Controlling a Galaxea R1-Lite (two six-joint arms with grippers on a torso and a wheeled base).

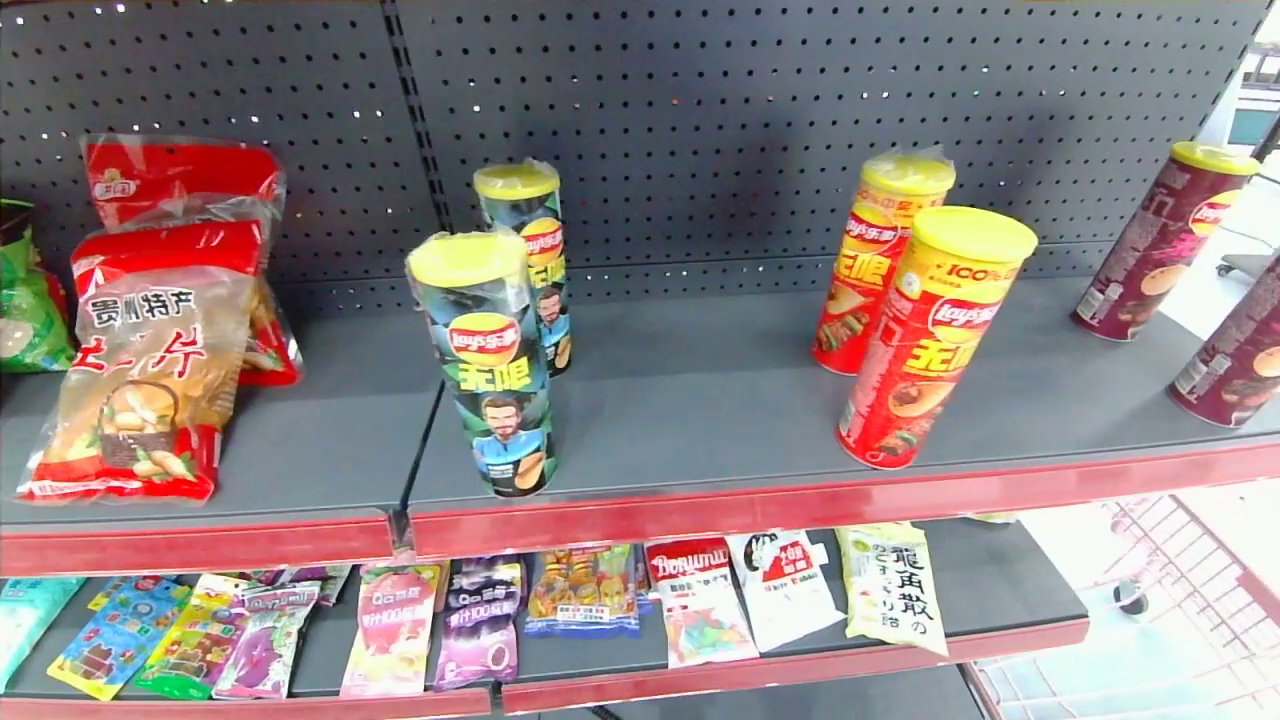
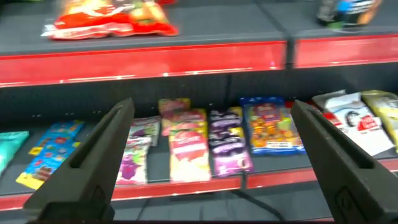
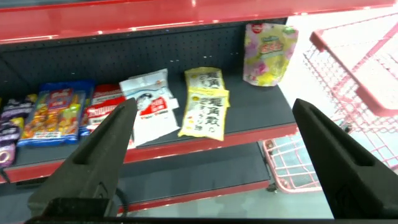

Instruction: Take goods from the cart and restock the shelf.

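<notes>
The upper shelf [image 1: 760,505] carries two green chip cans [image 1: 490,360], two red cans [image 1: 930,330] and two maroon cans [image 1: 1160,240], all upright with yellow lids. Red-and-clear chip bags [image 1: 150,370] lean at its left. The pink wire cart [image 1: 1190,590] stands at the lower right, beside the shelf end; no goods in it can be seen. My left gripper [image 2: 211,106] is open and holds nothing, facing the lower shelf's candy packets [image 2: 186,146]. My right gripper [image 3: 214,102] is open and holds nothing, facing yellow packets [image 3: 205,109] near the cart [image 3: 360,68].
A green bag [image 1: 25,300] sits at the far left of the upper shelf. Between the green and red cans is bare shelf. The lower shelf [image 1: 1000,590] holds a row of flat packets [image 1: 590,590], with bare room at its right end beside a pale green bag [image 3: 268,53].
</notes>
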